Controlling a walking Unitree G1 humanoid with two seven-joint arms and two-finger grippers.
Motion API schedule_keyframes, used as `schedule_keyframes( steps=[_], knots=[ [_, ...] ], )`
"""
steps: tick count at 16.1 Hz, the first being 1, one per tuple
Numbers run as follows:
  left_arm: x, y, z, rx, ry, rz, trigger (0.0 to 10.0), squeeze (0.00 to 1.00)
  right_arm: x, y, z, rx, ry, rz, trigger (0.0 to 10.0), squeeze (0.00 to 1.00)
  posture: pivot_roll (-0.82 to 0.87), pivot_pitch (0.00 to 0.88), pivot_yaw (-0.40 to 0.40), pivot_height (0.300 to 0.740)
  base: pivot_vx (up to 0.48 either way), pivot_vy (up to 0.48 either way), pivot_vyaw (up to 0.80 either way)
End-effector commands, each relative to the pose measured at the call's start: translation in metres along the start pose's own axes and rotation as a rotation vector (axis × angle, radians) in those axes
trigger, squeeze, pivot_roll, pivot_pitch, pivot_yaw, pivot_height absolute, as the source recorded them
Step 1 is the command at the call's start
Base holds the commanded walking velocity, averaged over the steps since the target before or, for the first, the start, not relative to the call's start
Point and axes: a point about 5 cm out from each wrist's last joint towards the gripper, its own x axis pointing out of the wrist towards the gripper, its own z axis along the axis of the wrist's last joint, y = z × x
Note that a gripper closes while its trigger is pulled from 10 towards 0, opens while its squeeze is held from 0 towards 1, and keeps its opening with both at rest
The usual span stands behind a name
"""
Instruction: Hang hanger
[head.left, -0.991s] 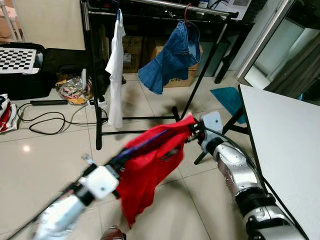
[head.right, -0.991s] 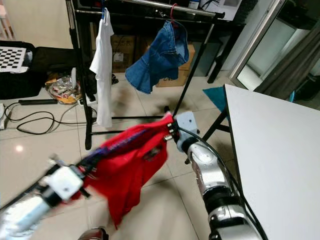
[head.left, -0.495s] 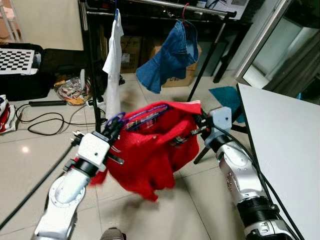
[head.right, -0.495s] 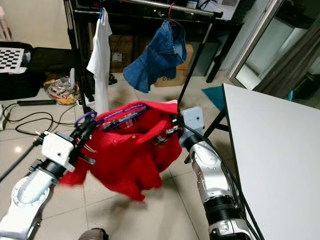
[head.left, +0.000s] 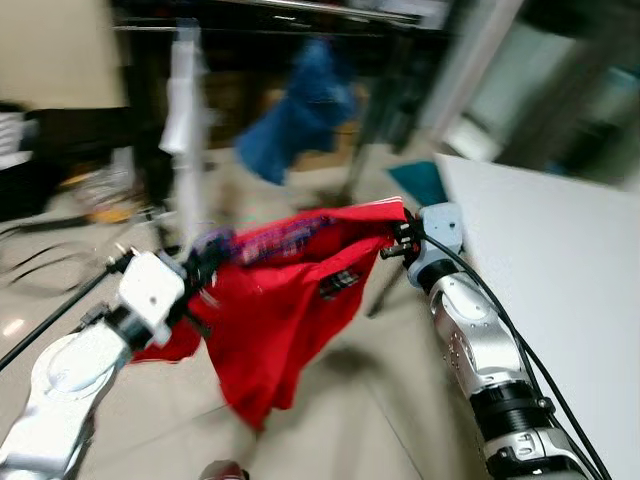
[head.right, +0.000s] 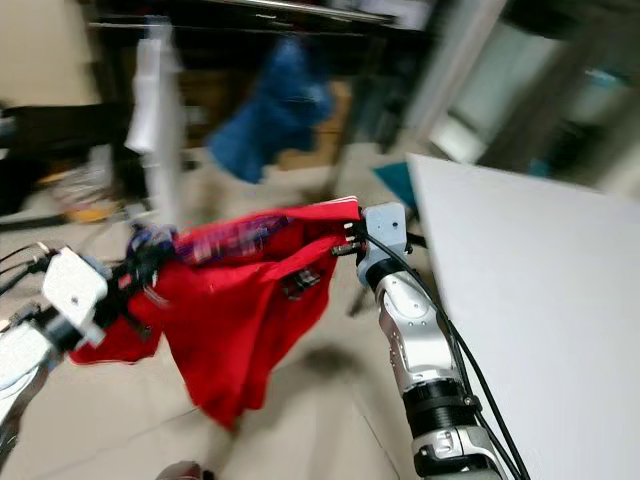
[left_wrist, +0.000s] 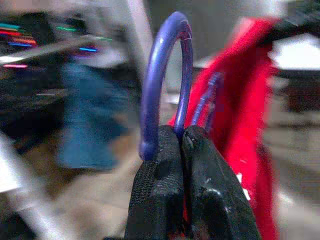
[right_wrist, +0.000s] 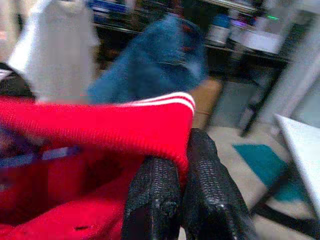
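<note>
A red garment on a purple hanger is stretched between my two grippers, above the floor. My left gripper is shut on the base of the purple hanger hook. My right gripper is shut on the garment's red edge with white stripes. The black clothes rack stands beyond, blurred, with a white shirt and a blue denim garment hanging on it.
A white table runs along my right side, close to the right arm. A teal mat lies on the tiled floor near the rack's foot. Dark clutter sits at the far left.
The whole picture has shifted and blurred, so the camera is turning right. The garment now hangs lower and more spread between the grippers. Both grips are unchanged.
</note>
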Motion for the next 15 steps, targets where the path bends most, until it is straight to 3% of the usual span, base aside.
schedule_keyframes(
  steps=[1, 2, 7, 9, 11, 12, 15],
  knots=[
    [0.000, -0.011, 0.000, 0.001, 0.018, -0.086, 10.0, 0.00, -0.001, -0.014, 0.009, -0.014, -0.022, -0.060, 10.0, 0.00, 0.33, 0.088, -0.161, 0.740, 0.000, 0.000, -0.80],
    [-0.002, -0.014, -0.002, 0.019, 0.039, -0.126, 10.0, 0.00, 0.000, -0.014, 0.010, -0.024, -0.015, -0.061, 10.0, 0.00, 0.33, 0.088, -0.164, 0.740, 0.000, 0.000, -0.80],
    [-0.014, -0.003, 0.005, 0.042, 0.060, -0.146, 10.0, 0.00, 0.000, -0.018, 0.010, -0.058, 0.022, -0.070, 10.0, 0.00, 0.32, 0.090, -0.175, 0.740, 0.000, 0.000, -0.80],
    [-0.015, 0.015, 0.020, 0.100, 0.020, -0.085, 10.0, 0.00, 0.003, -0.016, 0.016, -0.047, 0.009, -0.052, 10.0, 0.00, 0.32, 0.090, -0.177, 0.740, 0.000, 0.000, -0.80],
    [-0.014, 0.039, 0.043, 0.134, -0.083, 0.039, 10.0, 0.00, 0.005, -0.010, 0.021, -0.035, -0.010, -0.015, 10.0, 0.00, 0.32, 0.090, -0.177, 0.740, 0.000, 0.000, -0.80],
    [-0.015, 0.064, 0.068, 0.177, -0.196, 0.168, 10.0, 0.00, 0.006, -0.001, 0.031, -0.005, -0.056, 0.055, 10.0, 0.00, 0.33, 0.086, -0.176, 0.740, 0.000, 0.000, -0.80],
    [-0.015, 0.081, 0.083, 0.174, -0.271, 0.240, 10.0, 0.00, 0.009, 0.009, 0.047, 0.029, -0.112, 0.125, 10.0, 0.00, 0.33, 0.083, -0.175, 0.740, 0.000, 0.000, -0.80]
  ],
)
